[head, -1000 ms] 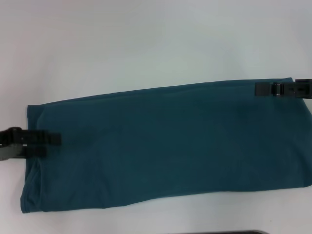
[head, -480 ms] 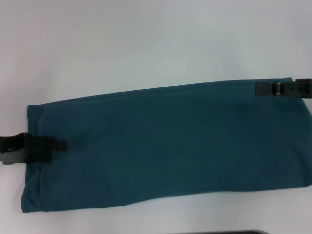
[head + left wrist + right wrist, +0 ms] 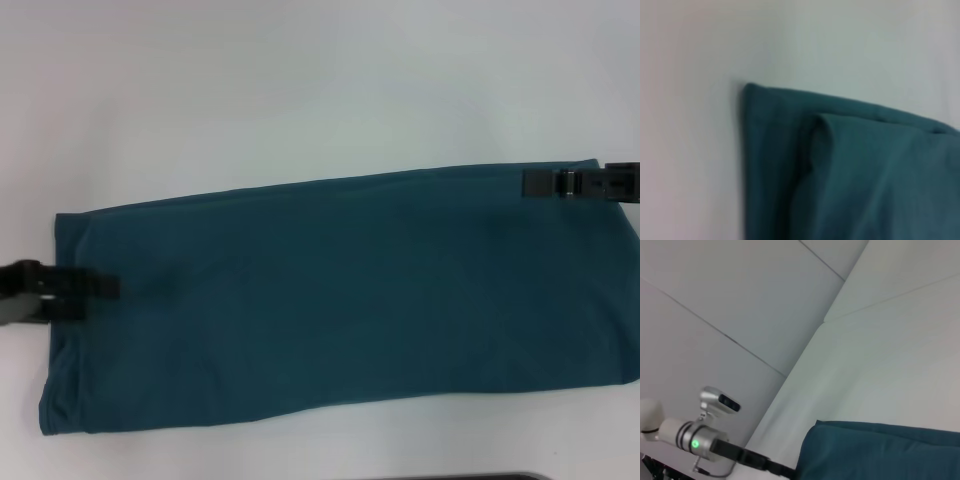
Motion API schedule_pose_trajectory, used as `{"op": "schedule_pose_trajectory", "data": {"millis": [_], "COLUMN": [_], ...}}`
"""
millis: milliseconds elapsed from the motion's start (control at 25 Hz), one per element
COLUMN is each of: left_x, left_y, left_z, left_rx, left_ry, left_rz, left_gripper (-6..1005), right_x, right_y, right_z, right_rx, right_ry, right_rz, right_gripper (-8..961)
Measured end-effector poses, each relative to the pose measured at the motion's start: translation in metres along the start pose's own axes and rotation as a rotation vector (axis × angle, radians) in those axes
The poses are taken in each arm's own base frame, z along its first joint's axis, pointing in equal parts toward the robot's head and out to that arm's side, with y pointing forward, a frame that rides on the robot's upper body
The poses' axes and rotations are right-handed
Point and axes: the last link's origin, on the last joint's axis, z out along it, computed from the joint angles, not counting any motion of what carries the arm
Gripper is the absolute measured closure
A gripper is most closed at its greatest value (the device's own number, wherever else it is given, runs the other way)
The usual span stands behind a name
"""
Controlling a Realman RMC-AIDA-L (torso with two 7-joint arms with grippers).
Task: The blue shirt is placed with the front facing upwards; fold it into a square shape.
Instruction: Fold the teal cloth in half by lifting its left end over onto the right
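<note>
The blue shirt lies on the white table as a long teal strip running from left to right, plain side up, with no print showing. My left gripper reaches in from the left and overlaps the strip's left end about halfway along it. The left wrist view shows a layered corner of the blue shirt close up. My right gripper sits at the strip's far right corner, over its back edge. The right wrist view shows the blue shirt with the left arm beyond it.
A dark object's edge shows at the table's front edge. White table surface stretches behind the shirt. Pale wall panels rise past the table's far side in the right wrist view.
The left gripper pushed a little further onto the shirt's left end, then drew back leftward. The right gripper has not moved.
</note>
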Motion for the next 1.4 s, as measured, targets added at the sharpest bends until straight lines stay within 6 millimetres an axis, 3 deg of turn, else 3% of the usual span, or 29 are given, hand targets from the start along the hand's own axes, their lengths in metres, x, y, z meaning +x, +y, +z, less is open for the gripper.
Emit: {"op": "schedule_pose_trajectory", "data": {"millis": [200, 320, 680, 1400], "left_x": [0.006, 0.011, 0.023, 0.026], "left_y": [0.007, 0.008, 0.007, -0.001], "left_z": [-0.023, -0.026, -0.023, -0.015], "left_rx": [-0.001, 0.024, 0.139, 0.218], "left_ry": [0.023, 0.01, -0.039, -0.062], "left_rz": [0.004, 0.004, -0.016, -0.053], "left_gripper": [200, 200, 200, 201], "right_x": [0.001, 0.001, -0.001, -0.001], "right_y": [0.0, 0.0, 0.0, -0.002], "right_z": [0.0, 0.0, 0.0, 0.0], "right_rx": [0.0, 0.002, 0.002, 0.012], "right_ry": [0.002, 0.004, 0.007, 0.004], "right_rz": [0.001, 0.002, -0.001, 0.009], "right_gripper": [53, 53, 53, 53]}}
